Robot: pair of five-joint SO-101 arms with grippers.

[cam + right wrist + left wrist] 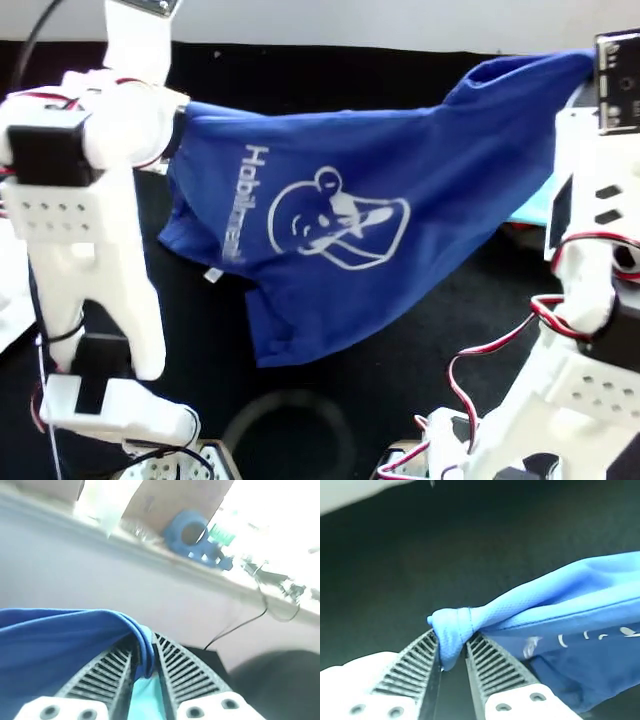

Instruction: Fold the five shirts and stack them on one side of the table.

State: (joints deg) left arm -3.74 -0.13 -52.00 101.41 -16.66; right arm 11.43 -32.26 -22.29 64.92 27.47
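Note:
A blue shirt (350, 230) with a white cartoon print hangs in the air, stretched between both arms above the black table (470, 310). My left gripper (452, 647) is shut on a bunched corner of the blue shirt (455, 627); in the high view that corner sits at the left arm (175, 125). My right gripper (144, 652) is shut on a fold of the blue shirt (60, 645), held high at the right (585, 70). The shirt's lower edge droops toward the table's middle.
A light turquoise cloth (530, 205) lies on the table behind the shirt, near the right arm, also seen under my right gripper as turquoise fabric (145, 700). A wall and cluttered shelf (200, 540) stand beyond the table. Cables (480, 365) run by the right arm's base.

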